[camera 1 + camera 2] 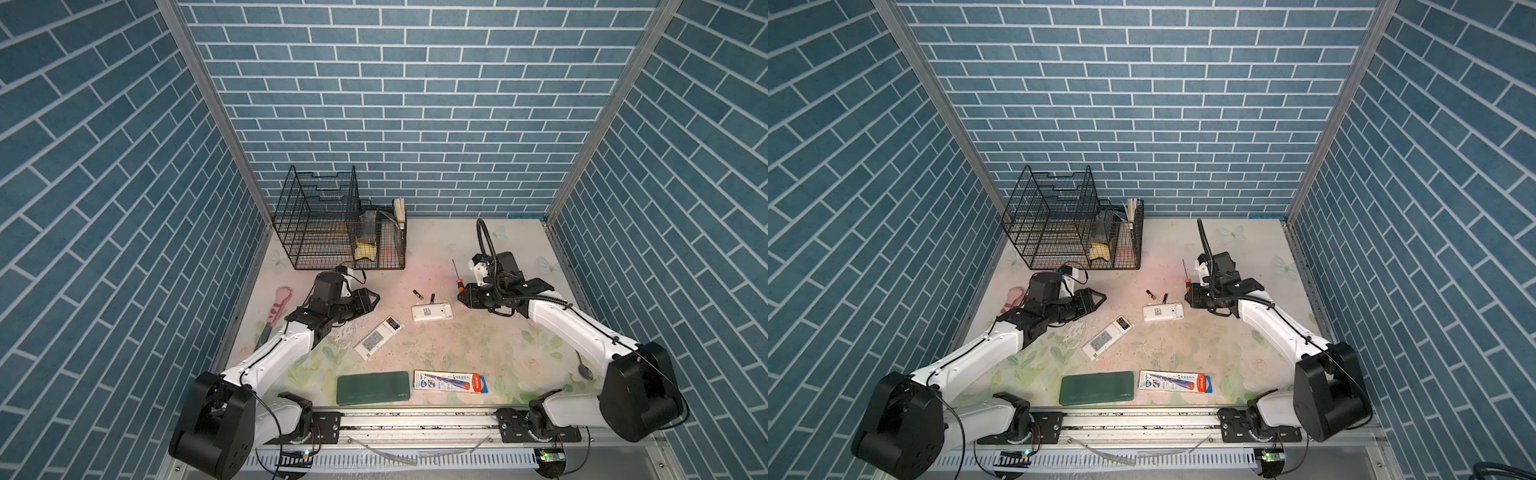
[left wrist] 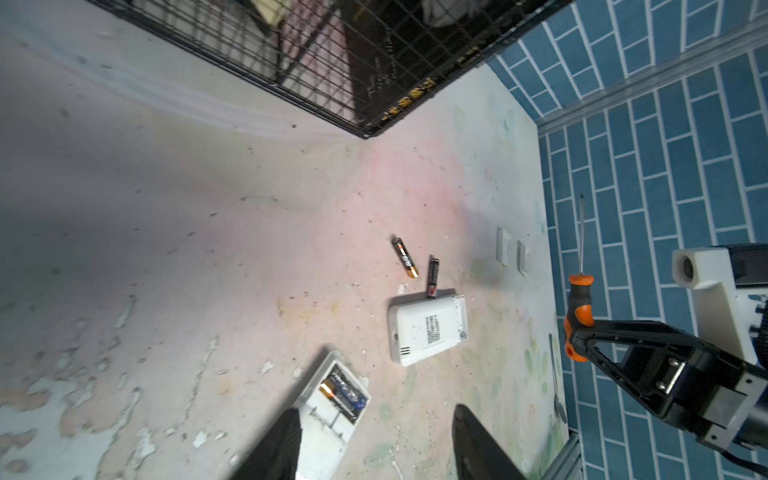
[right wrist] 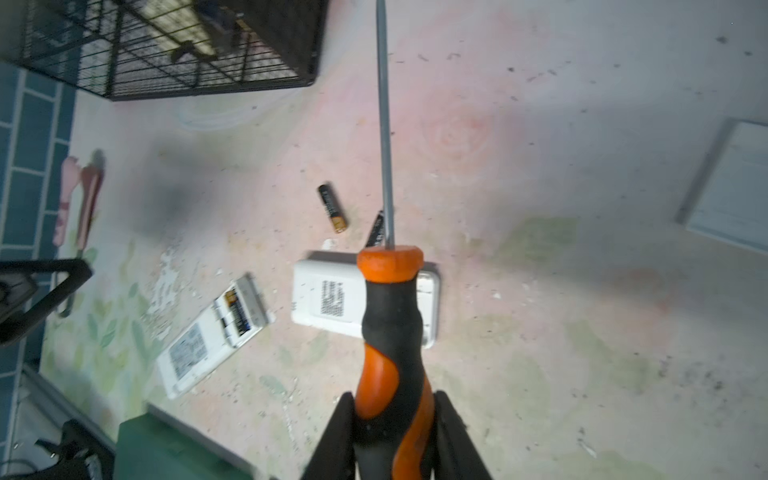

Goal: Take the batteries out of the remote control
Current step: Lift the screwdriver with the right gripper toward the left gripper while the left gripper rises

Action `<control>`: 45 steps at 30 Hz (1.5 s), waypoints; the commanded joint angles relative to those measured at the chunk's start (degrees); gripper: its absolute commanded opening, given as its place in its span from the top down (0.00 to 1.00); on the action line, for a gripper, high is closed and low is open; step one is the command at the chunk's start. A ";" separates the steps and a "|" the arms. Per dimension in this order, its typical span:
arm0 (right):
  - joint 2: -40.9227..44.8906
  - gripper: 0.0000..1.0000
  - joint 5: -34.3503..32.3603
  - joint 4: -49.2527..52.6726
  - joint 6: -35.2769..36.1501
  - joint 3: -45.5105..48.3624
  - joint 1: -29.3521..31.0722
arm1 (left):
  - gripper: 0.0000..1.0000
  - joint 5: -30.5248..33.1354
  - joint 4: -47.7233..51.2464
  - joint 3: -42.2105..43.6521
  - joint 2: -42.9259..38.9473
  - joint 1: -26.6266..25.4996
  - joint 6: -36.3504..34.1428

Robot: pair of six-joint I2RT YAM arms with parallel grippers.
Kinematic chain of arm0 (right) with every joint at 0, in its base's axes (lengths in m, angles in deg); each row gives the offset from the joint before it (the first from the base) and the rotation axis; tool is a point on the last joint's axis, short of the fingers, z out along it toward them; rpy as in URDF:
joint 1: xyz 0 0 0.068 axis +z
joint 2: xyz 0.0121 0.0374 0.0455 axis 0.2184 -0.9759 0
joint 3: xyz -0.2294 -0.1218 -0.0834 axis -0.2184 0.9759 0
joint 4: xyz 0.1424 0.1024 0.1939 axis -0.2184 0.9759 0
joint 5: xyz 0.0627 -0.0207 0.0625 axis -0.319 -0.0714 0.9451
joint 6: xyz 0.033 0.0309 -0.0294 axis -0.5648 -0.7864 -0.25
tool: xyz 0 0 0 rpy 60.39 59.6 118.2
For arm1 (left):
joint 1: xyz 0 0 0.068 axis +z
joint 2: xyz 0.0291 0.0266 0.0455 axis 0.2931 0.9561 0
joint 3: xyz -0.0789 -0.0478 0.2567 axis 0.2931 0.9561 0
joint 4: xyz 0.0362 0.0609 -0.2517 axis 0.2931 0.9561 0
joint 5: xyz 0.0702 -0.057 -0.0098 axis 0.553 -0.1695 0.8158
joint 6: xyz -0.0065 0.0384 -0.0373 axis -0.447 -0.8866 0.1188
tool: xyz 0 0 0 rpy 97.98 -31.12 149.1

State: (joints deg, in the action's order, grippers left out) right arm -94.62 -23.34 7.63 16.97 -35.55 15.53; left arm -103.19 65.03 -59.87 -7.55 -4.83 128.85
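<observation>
The rack (image 1: 316, 224) is holding a yellow thing (image 1: 366, 250). The left gripper (image 2: 374, 436) is gaping, empty; the right gripper (image 3: 395, 409) is pinching the screwdriver (image 3: 390, 316). The long remote (image 1: 376, 338) is holding batteries (image 2: 344, 394) in its open bay (loose batteries (image 2: 405, 257) are lying beside the short remote (image 1: 432, 312)).

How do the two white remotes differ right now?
The long remote is slim and lies diagonally; the short remote is stubbier and lies crosswise. The long remote's open bay holds batteries; the short remote shows none, with two loose batteries beside it. Both are white, label side up.
</observation>
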 commanded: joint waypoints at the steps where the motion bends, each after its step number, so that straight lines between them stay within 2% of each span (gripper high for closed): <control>1: 2.54 1.00 2.28 1.06 0.95 1.31 3.64 | 0.40 -1.55 -3.81 -1.58 0.49 -2.66 1.44; 8: 5.95 1.00 -0.47 1.02 -1.95 0.12 10.14 | 0.40 -1.27 -10.69 -3.26 2.91 -8.88 5.06; 17: 4.95 1.00 -5.72 4.47 0.19 -2.54 16.13 | 0.40 -1.77 -18.73 -6.69 6.25 -12.86 9.68; 22: 3.55 1.00 -8.64 5.55 1.50 -5.15 18.56 | 0.41 -1.81 -20.67 -7.66 8.86 -15.23 10.74; 29: 2.07 1.00 -8.86 4.53 1.96 -7.37 20.06 | 0.41 -0.57 -23.84 -7.65 11.77 -18.60 12.30; 34: 2.01 1.00 -8.31 3.90 1.78 -7.93 20.64 | 0.48 -0.72 -26.31 -8.30 13.74 -19.22 13.33; 45: 2.55 1.00 -8.83 4.12 1.14 -7.68 20.86 | 0.71 -0.48 -28.11 -8.72 15.30 -19.62 13.96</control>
State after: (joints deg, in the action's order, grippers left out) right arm -92.39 -31.39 11.91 17.02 -40.55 35.98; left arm -103.62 39.17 -67.74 7.10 -24.13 143.02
